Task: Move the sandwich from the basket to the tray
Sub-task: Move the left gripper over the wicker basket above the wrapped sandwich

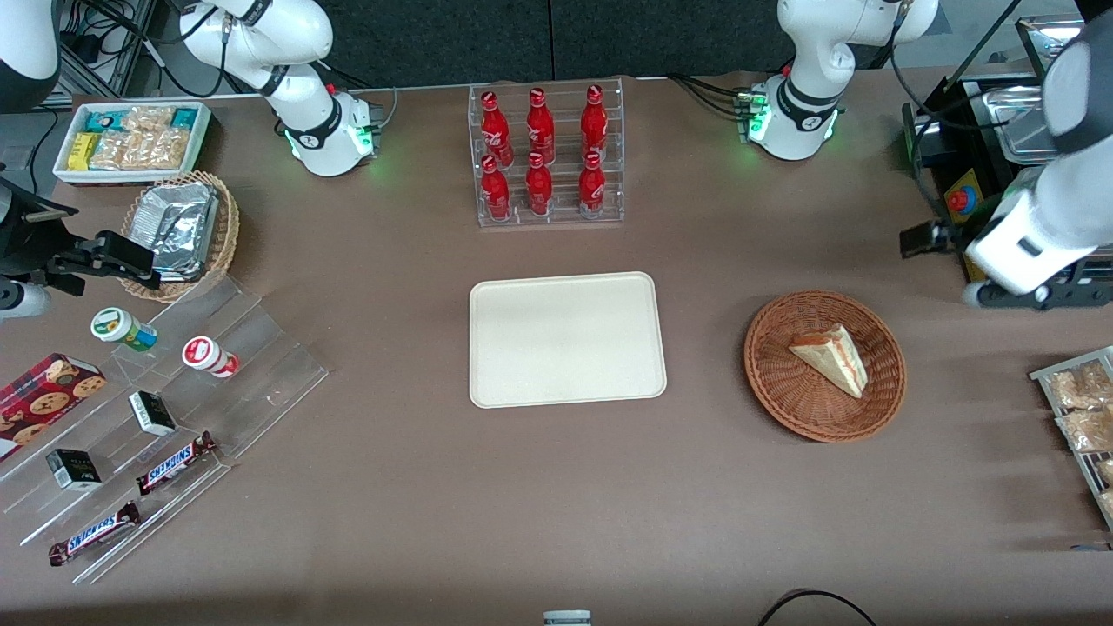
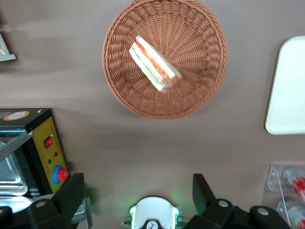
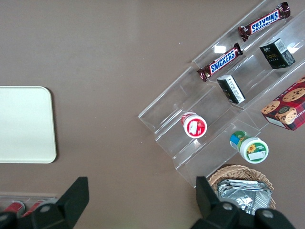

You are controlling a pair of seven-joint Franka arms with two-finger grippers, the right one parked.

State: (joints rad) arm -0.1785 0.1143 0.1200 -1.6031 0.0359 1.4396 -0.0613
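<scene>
one sandwich [image 1: 833,356] lies in the basket [image 1: 783,382], gripper [image 2: 138,200] hovering high beside it with fingers spread, empty; approach underway, next descend to grasp.

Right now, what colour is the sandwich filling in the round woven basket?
Red-orange with pale layers in the white-bread sandwich wedge, clearest in the left wrist view; gripper hovers open above.

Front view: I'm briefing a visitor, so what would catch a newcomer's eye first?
Six red bottles in a clear rack stand above the bare cream rectangular tray. Beside the tray, toward the working arm's end, a triangular white-bread sandwich lies in a round reddish-brown wicker basket. The open gripper hovers above the table.
</scene>
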